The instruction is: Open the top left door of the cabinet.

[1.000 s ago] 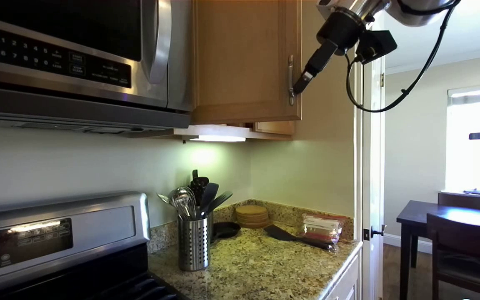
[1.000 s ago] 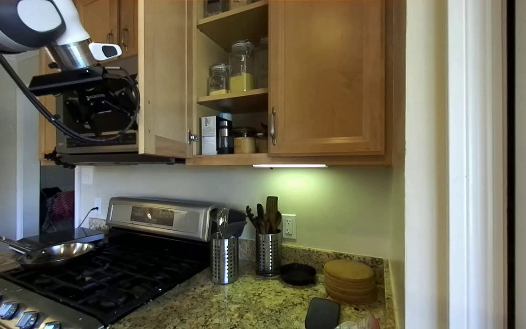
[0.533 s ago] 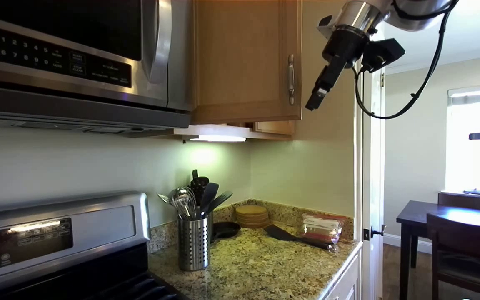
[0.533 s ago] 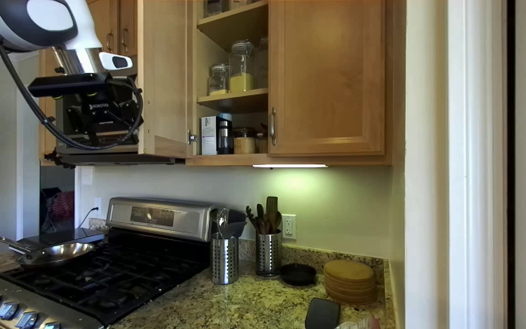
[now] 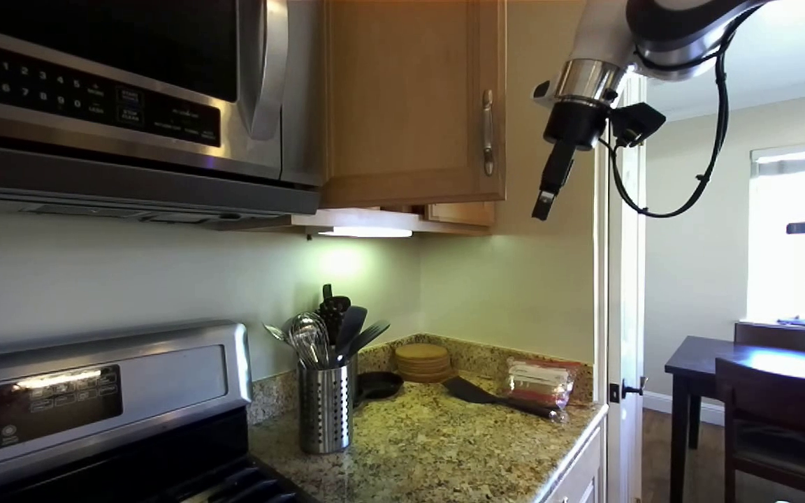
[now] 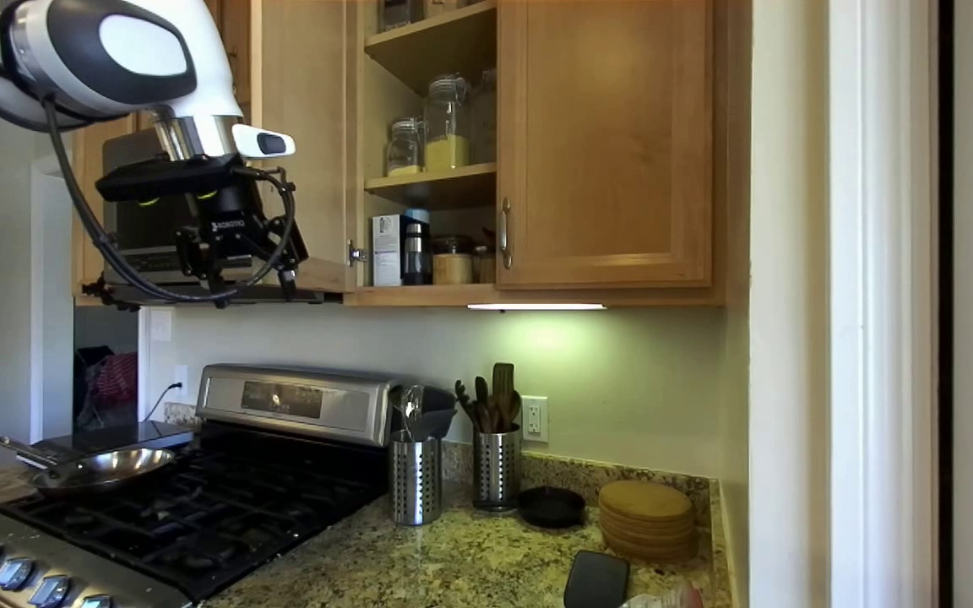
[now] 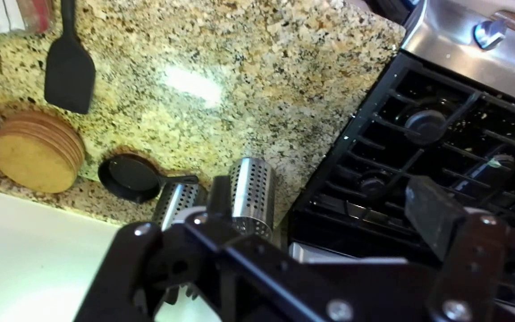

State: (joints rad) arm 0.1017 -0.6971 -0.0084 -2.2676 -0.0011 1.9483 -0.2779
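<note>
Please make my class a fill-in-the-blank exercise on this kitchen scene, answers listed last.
Jars show because the top left door stands ____.
On the shut twin door, the handle sits nearer the ____ edge.
The tool holds ____.
Perforated metal holders in the wrist view number ____.
Missing words: open; left; nothing; two.

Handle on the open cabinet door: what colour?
The handle is silver; best seen in an exterior view.
</note>
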